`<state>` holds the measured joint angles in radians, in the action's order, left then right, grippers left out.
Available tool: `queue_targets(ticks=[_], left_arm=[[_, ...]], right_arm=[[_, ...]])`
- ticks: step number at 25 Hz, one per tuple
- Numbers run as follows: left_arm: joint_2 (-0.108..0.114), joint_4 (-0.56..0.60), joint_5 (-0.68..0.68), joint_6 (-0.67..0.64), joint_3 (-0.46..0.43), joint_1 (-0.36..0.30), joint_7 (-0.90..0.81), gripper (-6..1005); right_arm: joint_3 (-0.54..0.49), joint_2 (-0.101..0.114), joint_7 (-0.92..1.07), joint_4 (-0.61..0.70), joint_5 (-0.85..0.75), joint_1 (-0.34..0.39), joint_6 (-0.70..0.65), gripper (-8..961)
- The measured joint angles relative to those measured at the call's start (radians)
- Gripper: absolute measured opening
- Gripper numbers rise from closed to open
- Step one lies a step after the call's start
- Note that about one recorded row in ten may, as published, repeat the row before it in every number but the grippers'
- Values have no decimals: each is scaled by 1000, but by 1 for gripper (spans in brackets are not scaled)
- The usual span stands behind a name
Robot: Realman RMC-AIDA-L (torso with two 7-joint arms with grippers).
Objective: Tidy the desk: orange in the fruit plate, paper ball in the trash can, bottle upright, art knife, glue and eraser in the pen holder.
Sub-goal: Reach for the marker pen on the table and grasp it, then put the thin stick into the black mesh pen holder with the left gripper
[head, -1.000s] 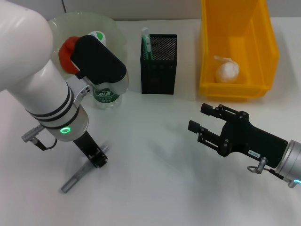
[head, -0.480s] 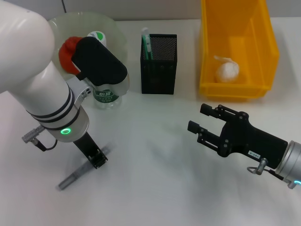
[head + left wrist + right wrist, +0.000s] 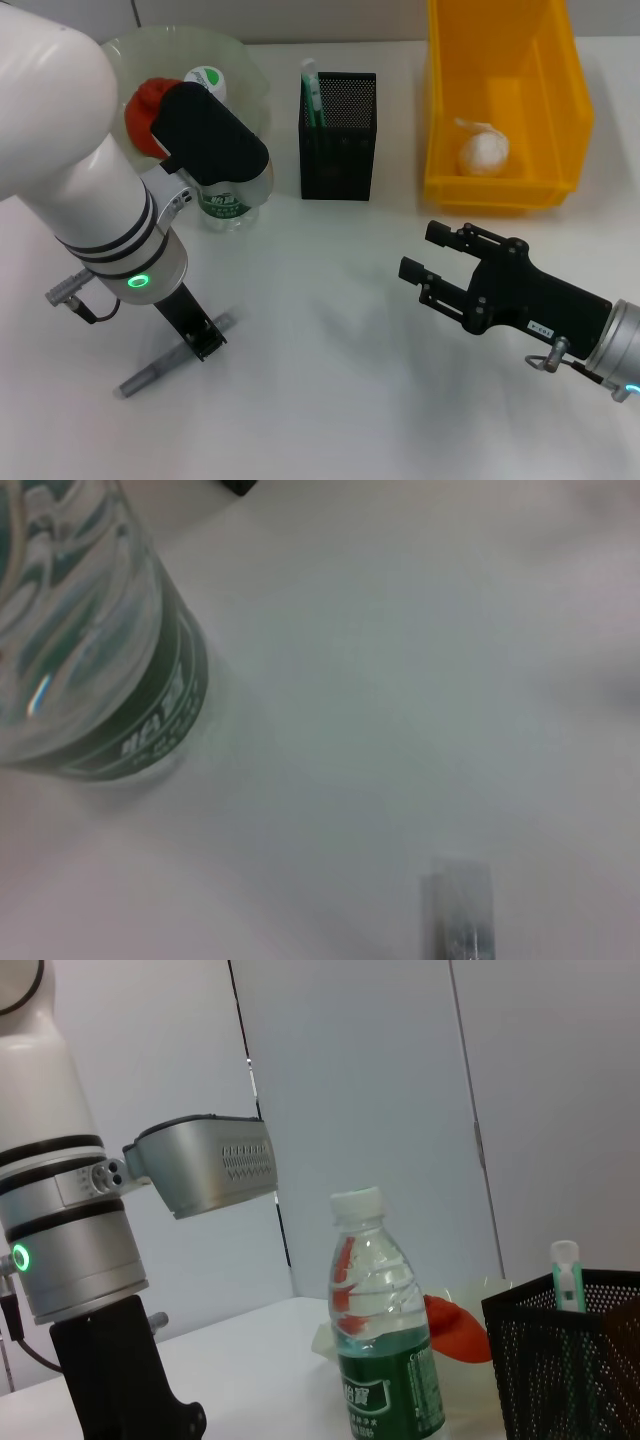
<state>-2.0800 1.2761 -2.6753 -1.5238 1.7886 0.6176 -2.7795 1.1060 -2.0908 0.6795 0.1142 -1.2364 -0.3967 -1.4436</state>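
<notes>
My left gripper is down at the worktop's near-left part, fingers pinching the grey art knife, which lies slanted on the surface. Behind my left arm the water bottle stands upright beside the fruit plate, where the orange rests. The black mesh pen holder at the far edge holds a green-and-white glue stick. The paper ball sits in the yellow trash bin. My right gripper hovers over the near-right part, fingers spread, empty.
</notes>
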Motion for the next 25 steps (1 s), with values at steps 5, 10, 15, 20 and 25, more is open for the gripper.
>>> queue_targets(ticks=[5, 10, 15, 20, 25], left_arm=[[0, -3, 0, 2, 4, 1, 0, 181], [0, -5, 0, 3, 7, 1, 0, 179], [0, -5, 0, 3, 8, 1, 0, 175], [0, 14, 0, 0, 9, -3, 0, 170], [0, 80, 6, -9, 11, -12, 0, 166]], right_arm=[[0, 0, 0, -1, 0, 3, 0, 594], [0, 0, 0, -1, 0, 4, -3, 595], [0, 0, 0, -1, 0, 5, -20, 595], [0, 0, 0, -1, 0, 6, -22, 595], [-12, 0, 0, -1, 0, 9, -22, 595]])
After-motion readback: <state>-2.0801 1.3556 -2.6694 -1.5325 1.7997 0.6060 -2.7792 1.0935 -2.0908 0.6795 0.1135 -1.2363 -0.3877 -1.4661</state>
